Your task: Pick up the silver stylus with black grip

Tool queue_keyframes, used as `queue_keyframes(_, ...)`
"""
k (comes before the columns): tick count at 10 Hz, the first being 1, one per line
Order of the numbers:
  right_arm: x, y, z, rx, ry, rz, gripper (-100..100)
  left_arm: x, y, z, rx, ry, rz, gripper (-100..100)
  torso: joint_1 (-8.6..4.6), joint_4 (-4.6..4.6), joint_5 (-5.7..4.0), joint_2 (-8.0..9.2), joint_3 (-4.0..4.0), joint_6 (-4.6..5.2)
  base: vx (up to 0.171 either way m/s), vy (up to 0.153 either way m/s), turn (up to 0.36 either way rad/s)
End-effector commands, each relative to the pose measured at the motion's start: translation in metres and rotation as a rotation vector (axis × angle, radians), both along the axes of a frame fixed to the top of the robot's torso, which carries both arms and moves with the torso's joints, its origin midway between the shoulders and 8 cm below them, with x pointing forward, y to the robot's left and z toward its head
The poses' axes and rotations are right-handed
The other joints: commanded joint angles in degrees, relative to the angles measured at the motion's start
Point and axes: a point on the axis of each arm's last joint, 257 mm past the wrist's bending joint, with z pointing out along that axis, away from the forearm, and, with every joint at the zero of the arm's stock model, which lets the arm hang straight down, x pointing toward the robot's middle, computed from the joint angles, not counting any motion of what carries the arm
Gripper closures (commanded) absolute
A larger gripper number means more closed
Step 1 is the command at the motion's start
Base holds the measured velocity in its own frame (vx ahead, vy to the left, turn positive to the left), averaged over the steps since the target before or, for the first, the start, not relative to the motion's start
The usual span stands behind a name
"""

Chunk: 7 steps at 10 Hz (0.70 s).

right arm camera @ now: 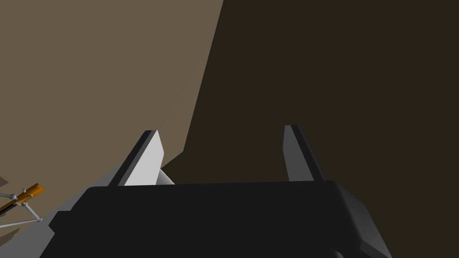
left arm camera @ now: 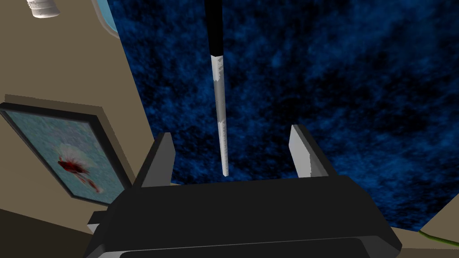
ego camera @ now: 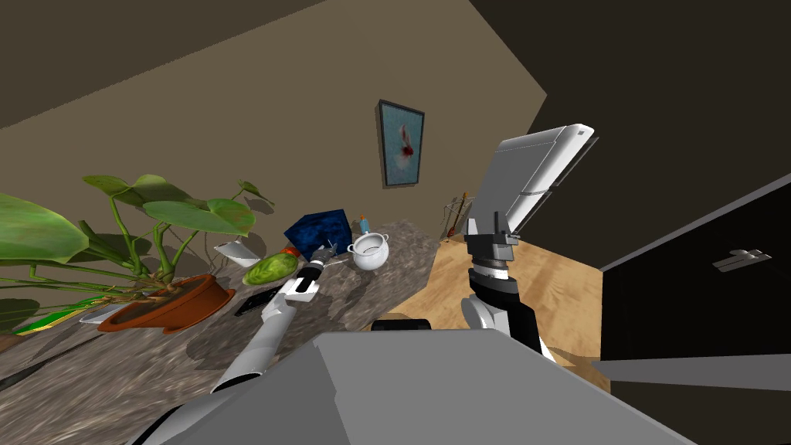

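The left arm [ego camera: 266, 328] reaches out over the mottled grey desk [ego camera: 116, 378]. The left jaws stand wide open and hold nothing. In the left wrist view the stylus [left arm camera: 220, 121] lies in the gap between the two fingers [left arm camera: 303, 154], about midway and touching neither. Its silver end points toward the jaws' dark body and its black grip runs away from it. Behind it is a dark blue box [left arm camera: 340, 89].

In the head view the jaws sit just in front of that box. A white pot [ego camera: 369, 251] is just beside them on the right and a green vegetable [ego camera: 270, 268] on the left. A thin pale line by the jaws may be the stylus, but it is too small to be sure. Further left on the desk are a black flat thing [ego camera: 259, 300], a white tablet [ego camera: 235, 252] and a big-leaved plant [ego camera: 166, 212] in a brown pot [ego camera: 174, 305]. A framed picture [ego camera: 402, 144] hangs on the wall behind.

The right arm [ego camera: 494, 301] is raised beyond the desk's end, over the wood floor [ego camera: 456, 286]. The right jaws are open and empty, fingers pointing up.
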Motion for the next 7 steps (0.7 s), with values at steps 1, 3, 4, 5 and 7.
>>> queue_keyframes(1,0.0,0.0,0.0,0.0,0.0,0.0,0,0.0,0.0,0.0,0.0,0.0,0.0,100,0.0,0.0,0.0,0.0,0.0,0.0,0.0,0.0,0.0)
queue_keyframes(3,0.0,0.0,0.0,0.0,0.0,0.0,0,0.0,-0.001,0.0,-0.001,0.0,-0.002,100,0.08,0.0,0.0,-0.06,-0.03,-0.02,0.0,0.0,0.0)
queue_keyframes(4,0.0,0.0,0.0,0.0,0.0,0.0,0,0.0,-0.001,0.0,-0.001,0.0,-0.002,100,0.1,0.0,0.01,-0.08,-0.04,-0.02,0.0,0.0,0.0)
queue_keyframes(5,0.0,0.0,0.0,0.0,0.0,0.0,0,0.0,-0.001,0.0,-0.001,0.0,-0.002,0,0.1,-0.01,0.01,-0.08,-0.05,-0.02,0.0,0.0,0.0)
queue_keyframes(7,0.0,0.0,0.0,0.0,0.0,0.0,0,0.0,0.02,0.004,0.003,0.013,0.043,-100,-0.04,-0.02,-0.02,-0.16,-0.09,-0.03,0.033,-0.061,0.027)
